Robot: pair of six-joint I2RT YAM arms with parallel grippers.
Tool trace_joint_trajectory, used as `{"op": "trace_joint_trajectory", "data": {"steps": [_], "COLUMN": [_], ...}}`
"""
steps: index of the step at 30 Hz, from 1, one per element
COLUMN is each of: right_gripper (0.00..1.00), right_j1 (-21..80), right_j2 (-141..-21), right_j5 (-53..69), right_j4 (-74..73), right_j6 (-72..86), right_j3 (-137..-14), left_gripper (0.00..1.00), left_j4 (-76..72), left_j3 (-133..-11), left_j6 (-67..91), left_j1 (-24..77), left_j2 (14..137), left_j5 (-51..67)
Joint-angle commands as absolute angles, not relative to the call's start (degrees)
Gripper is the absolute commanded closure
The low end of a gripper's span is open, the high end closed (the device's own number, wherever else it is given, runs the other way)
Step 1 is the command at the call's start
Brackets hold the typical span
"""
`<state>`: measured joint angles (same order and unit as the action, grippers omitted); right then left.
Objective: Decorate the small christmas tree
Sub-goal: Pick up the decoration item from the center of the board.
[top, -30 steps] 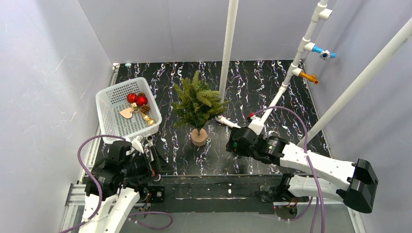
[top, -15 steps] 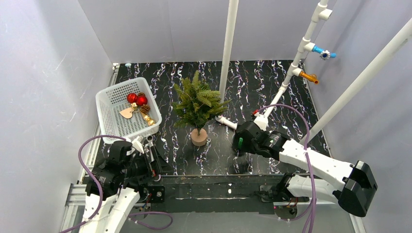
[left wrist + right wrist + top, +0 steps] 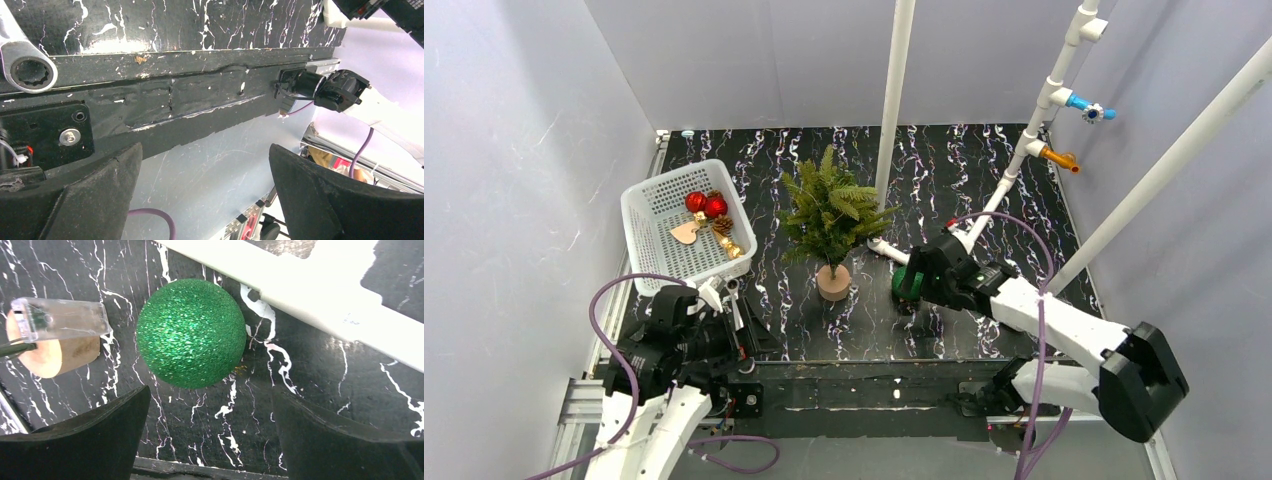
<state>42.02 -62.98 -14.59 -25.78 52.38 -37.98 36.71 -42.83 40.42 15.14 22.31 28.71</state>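
Observation:
The small christmas tree (image 3: pixel 829 213) stands mid-table on its round tan base (image 3: pixel 833 283); no ornaments show on it. A green glitter ball (image 3: pixel 191 333) lies on the black marbled table, right of the tree base (image 3: pixel 47 359). My right gripper (image 3: pixel 210 432) hovers over it, open, the ball just ahead of its fingertips and untouched. In the top view the right gripper (image 3: pixel 905 292) sits close to the right of the base. My left gripper (image 3: pixel 729 301) is open and empty at the near left, below the basket; its wrist view faces the table's front edge (image 3: pixel 165 70).
A white basket (image 3: pixel 650 243) at the left holds red balls (image 3: pixel 705 204), a pine cone and gold ornaments. White pipes rise behind the tree (image 3: pixel 892 100) and at the right (image 3: pixel 1034 130). A white pipe foot (image 3: pixel 320 300) lies just beyond the green ball.
My right arm has shifted slightly toward the back of the table, its gripper still at the green ball. The left arm has hardly moved.

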Motion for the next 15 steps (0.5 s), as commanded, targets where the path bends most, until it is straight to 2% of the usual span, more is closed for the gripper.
{"op": "trace_joint_trajectory", "data": {"steps": [1, 15], "right_gripper": [0.02, 0.02], "right_j1": [41.7, 39.99], "right_j2": [-68.28, -76.87], "right_j5": [-11.85, -8.4], "right_j4": [-22.0, -18.42], "right_j6": [48.93, 46.14], "right_j3": [-42.17, -46.94], "left_gripper": [0.01, 0.0], "left_j4": [38.54, 38.4], "left_j3": [-42.98, -43.2], "left_j6": [39.4, 38.8], "left_j1": [15.21, 15.22], "left_j2": [23.8, 24.43], "left_j5": [30.42, 30.49]}}
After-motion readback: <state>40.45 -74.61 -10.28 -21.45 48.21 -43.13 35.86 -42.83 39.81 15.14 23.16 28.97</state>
